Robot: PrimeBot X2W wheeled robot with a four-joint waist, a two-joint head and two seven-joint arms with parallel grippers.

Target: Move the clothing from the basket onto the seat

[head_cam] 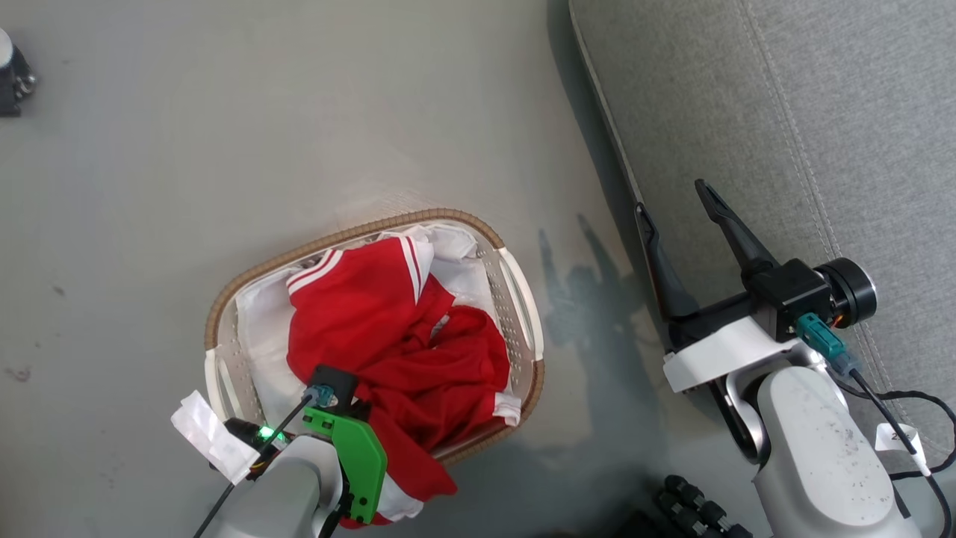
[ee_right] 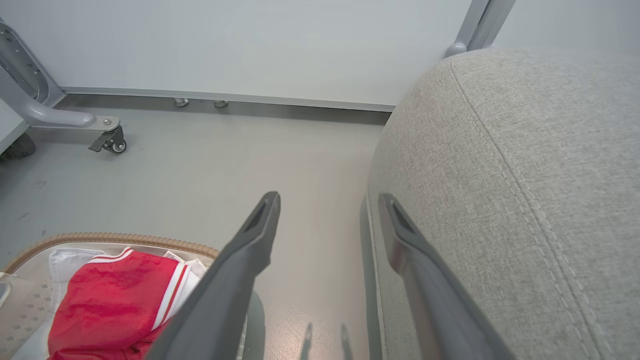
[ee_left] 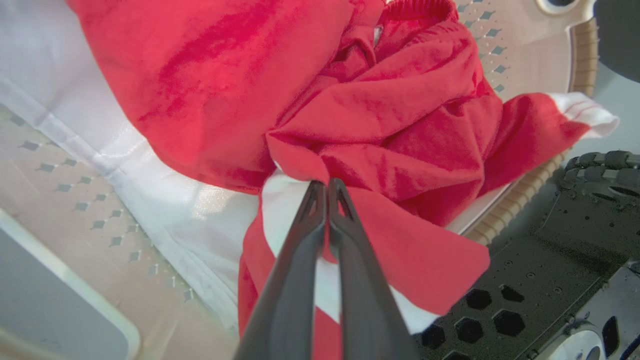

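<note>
Red clothing [head_cam: 388,336] with white stripe trim lies heaped in the oval basket [head_cam: 523,299] on the floor, one end spilling over the near rim. In the left wrist view my left gripper [ee_left: 325,186] is shut on a fold of the red clothing [ee_left: 380,125] at the basket's near side; in the head view only its green wrist housing [head_cam: 358,456] shows. My right gripper [head_cam: 676,202] hangs open and empty over the grey seat's edge [head_cam: 784,149], to the right of the basket. The right wrist view shows the right gripper [ee_right: 330,200], the seat [ee_right: 525,175] and the clothing [ee_right: 110,305].
The white liner [head_cam: 258,336] lines the basket under the garments. A caster leg [ee_right: 107,140] of a metal frame stands by the far wall. A dark object [head_cam: 13,75] sits at the head view's upper left. The robot's dark base [ee_left: 550,270] lies beside the basket.
</note>
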